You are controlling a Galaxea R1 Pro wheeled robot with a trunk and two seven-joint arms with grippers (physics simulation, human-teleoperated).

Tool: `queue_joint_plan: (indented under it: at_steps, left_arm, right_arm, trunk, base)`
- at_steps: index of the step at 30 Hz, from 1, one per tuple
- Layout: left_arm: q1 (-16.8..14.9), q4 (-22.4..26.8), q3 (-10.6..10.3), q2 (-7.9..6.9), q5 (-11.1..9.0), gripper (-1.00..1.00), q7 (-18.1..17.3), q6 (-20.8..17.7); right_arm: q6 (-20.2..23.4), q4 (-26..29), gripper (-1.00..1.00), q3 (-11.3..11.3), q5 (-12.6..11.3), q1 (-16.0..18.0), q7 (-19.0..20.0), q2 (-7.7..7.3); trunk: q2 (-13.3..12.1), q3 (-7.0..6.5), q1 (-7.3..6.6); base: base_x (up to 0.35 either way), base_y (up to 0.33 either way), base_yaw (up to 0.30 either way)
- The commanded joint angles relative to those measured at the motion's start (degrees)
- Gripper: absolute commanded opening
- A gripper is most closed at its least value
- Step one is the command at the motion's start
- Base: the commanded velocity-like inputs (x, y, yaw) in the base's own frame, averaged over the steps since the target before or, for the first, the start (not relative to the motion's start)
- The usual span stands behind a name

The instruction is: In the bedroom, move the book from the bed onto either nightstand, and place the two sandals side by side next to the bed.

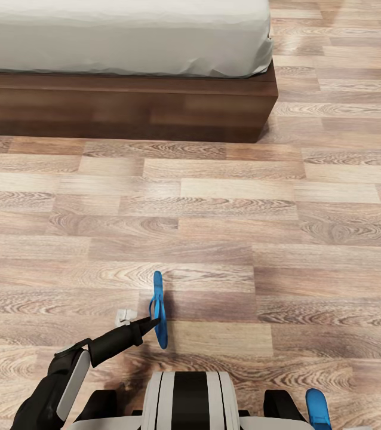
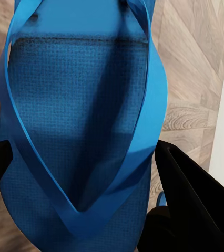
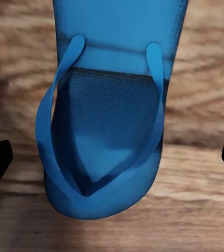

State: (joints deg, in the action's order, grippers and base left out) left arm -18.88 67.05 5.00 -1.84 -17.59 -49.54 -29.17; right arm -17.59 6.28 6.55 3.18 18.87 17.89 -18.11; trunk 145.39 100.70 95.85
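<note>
My left gripper [image 1: 151, 324] is shut on one bright blue sandal [image 1: 158, 307], which stands on its edge just above the wood floor, well short of the bed [image 1: 125, 107]. In the left wrist view the sandal [image 2: 80, 105] sits with its straps facing the camera, between both dark fingers [image 2: 196, 205]. The second sandal [image 3: 112, 131] lies under my right gripper [image 3: 114, 152], whose fingertips stand wide apart on either side without touching it. The same sandal [image 1: 317, 407] peeks out at the lower right of the head view. The book and the nightstand are out of view.
A wide stretch of light wood-plank floor [image 1: 226, 227] lies between me and the bed's dark-brown frame. The pale-grey mattress [image 1: 125, 36] tops the frame. My white and black trunk [image 1: 187, 400] sits at the near edge.
</note>
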Motion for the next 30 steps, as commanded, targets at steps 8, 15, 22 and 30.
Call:
queue_joint_plan:
  at_steps: [8, 15, 22, 30]
  left_arm:
    - [-0.01, -0.02, 0.1, 0.0, -0.34, -1.0, -0.09, -0.44]
    - [-0.01, -0.04, 0.1, 0.0, -0.34, -1.0, -0.04, -0.45]
    - [-0.01, -0.06, 0.08, 0.0, -0.34, -1.0, -0.03, -0.45]
    - [-0.01, -0.07, 0.1, 0.0, -0.34, -1.0, -0.03, -0.45]
  right_arm:
    - [-0.16, -0.05, 1.0, 0.49, 0.34, 0.02, 0.3, -0.02]
    - [-0.16, -0.04, 1.0, 0.49, 0.33, 0.02, 0.3, -0.01]
    - [-0.16, -0.04, 1.0, 0.49, 0.35, 0.02, 0.3, -0.02]
    - [-0.16, -0.04, 1.0, 0.49, 0.37, 0.02, 0.3, 0.0]
  trunk:
    - [0.01, 0.02, -0.01]
    - [0.01, 0.02, -0.01]
    - [0.01, 0.02, -0.01]
    - [0.01, 0.02, -0.01]
  base:
    - [-0.146, 0.0, 0.0]
    - [-0.035, 0.0, 0.0]
    - [-0.123, 0.0, 0.0]
    - [-0.119, 0.0, 0.0]
